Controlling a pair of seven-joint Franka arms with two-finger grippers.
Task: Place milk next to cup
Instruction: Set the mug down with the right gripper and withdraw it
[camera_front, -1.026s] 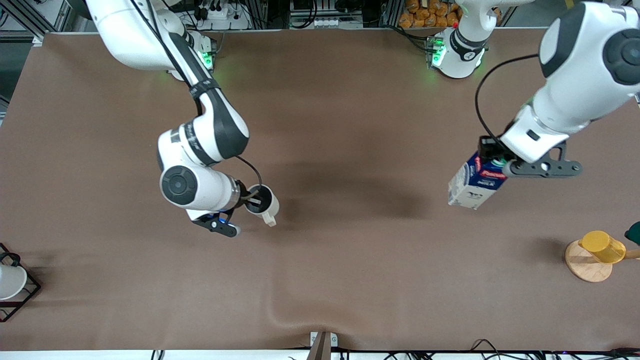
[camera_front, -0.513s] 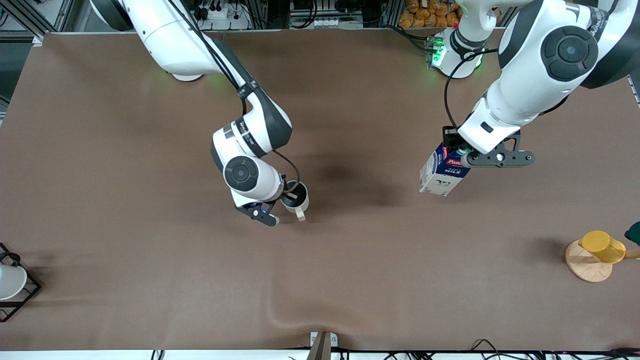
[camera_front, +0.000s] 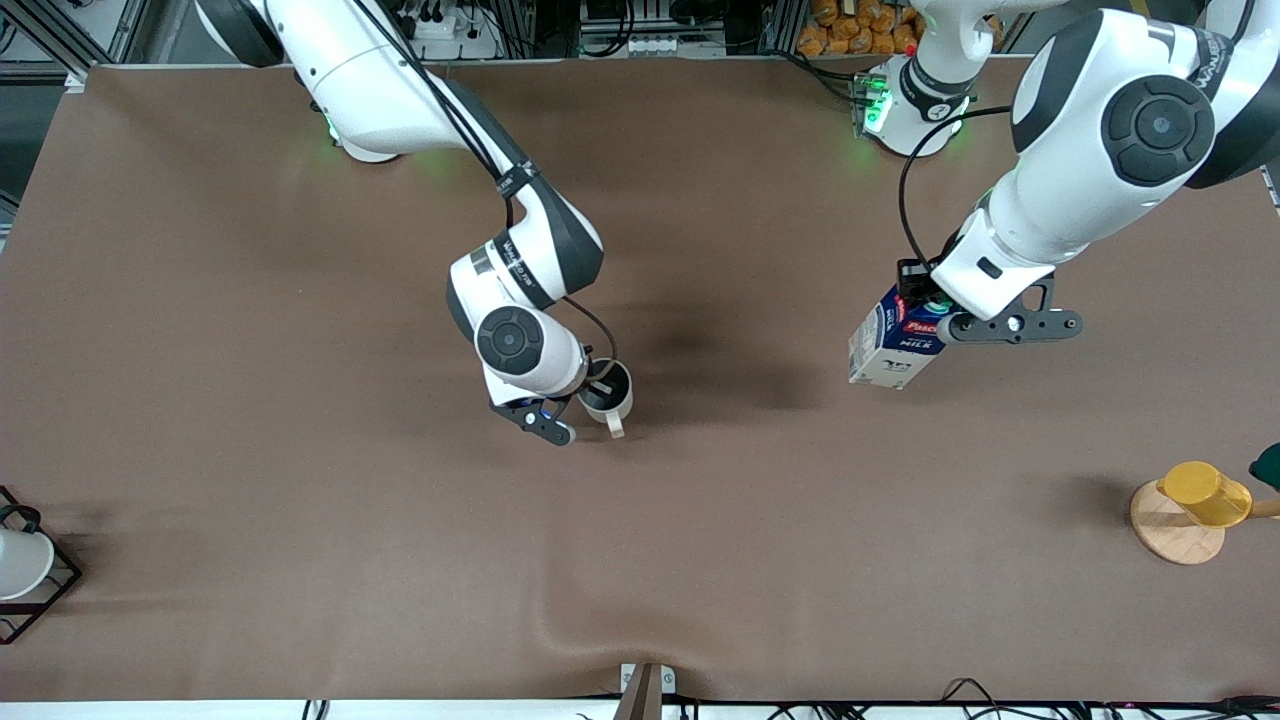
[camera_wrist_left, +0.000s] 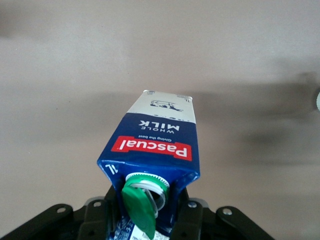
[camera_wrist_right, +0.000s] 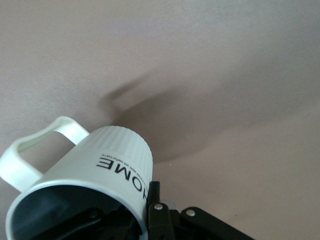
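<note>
My left gripper is shut on the top of the milk, a dark blue and white carton with a green cap, and holds it tilted above the table toward the left arm's end. In the left wrist view the milk hangs from the gripper, its cap flipped open. My right gripper is shut on the rim of the cup, an off-white mug with a grey interior, over the table's middle. In the right wrist view one finger is outside the wall of the cup and the other is inside.
A yellow cup hangs on a wooden mug stand near the left arm's end of the table. A white cup sits in a black wire rack at the right arm's end. The brown table cover has a fold at the near edge.
My right gripper has carried the cup toward the table's middle. My left gripper first moved the milk toward the middle, then shifted slightly back.
</note>
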